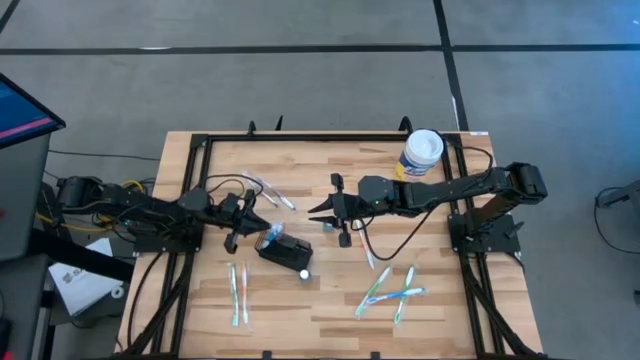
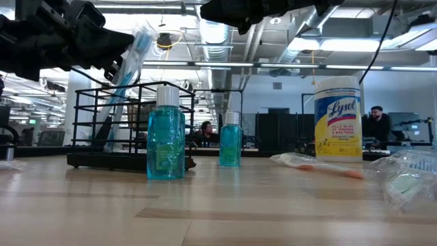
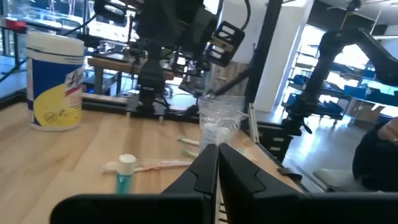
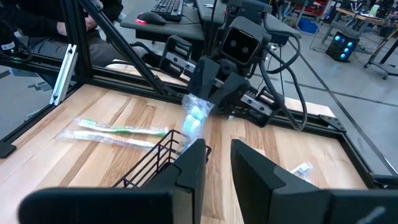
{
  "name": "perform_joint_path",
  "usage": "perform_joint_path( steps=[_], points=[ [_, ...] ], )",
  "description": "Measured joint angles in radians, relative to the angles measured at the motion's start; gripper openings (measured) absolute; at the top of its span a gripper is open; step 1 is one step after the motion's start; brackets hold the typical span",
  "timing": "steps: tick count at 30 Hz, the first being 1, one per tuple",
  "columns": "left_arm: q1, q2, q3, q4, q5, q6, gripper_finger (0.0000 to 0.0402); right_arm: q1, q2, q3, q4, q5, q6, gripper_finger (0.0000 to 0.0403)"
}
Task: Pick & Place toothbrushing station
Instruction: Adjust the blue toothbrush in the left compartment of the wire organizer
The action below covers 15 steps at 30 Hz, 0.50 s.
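Note:
The toothbrushing station (image 1: 287,253) is a small black wire rack on the table's middle, also in the low view (image 2: 130,130) and the right wrist view (image 4: 152,163). My left gripper (image 1: 256,228) hovers at its left end, shut on a blue toothbrush in a clear wrapper (image 2: 130,68). The toothbrush slants down toward the rack. I cannot tell whether its lower end is inside. My right gripper (image 1: 322,212) hangs open and empty just to the far right of the rack, fingers apart in its wrist view (image 4: 219,152). My left gripper pinches the wrapped toothbrush between its two shut fingers; the clear wrapper (image 3: 219,127) sticks out past the fingertips. The fingers come from the table's left, pointing about level. The toothbrush is tilted, its blue head end (image 4: 195,119) over the rack and clear of the table.
Two small blue-green bottles stand by the rack (image 2: 166,133) (image 2: 230,140). A yellow wipes canister with a white lid (image 1: 421,155) stands at the far right. Wrapped toothbrushes lie at the near left (image 1: 240,293), the near right (image 1: 390,290) and the far middle (image 1: 272,190).

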Motion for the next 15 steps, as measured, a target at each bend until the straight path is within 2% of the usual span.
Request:
perform_joint_path(
  steps=[15],
  points=[
    [-0.006,0.000,0.000,0.024,0.009,-0.053,0.0006,0.000,0.000,0.000,0.000,0.000,-0.005,0.0067]
  ],
)
